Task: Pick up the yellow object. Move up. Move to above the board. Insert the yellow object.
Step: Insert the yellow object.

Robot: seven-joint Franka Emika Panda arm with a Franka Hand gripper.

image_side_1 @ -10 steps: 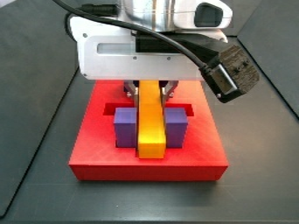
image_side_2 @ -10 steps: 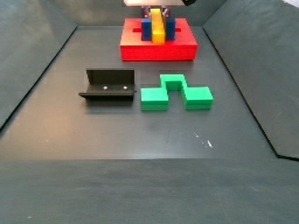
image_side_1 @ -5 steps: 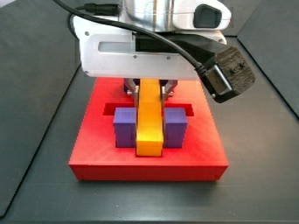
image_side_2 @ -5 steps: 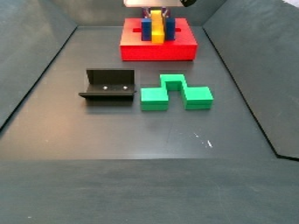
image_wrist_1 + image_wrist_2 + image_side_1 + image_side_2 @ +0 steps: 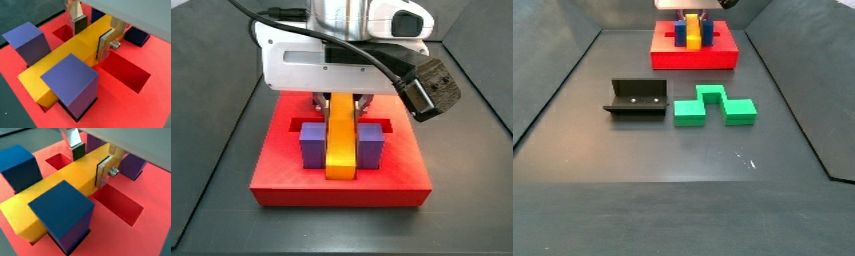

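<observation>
Gripper [image 5: 92,34] over red board [image 5: 341,186], fingers [image 5: 103,172] clamping middle of yellow bar [image 5: 73,56]. Bar lying between two blue posts [image 5: 72,85], sitting in slot. Risk, judging: bar tilting and jamming on slot edge if pushed unevenly or released before fully seated.
</observation>
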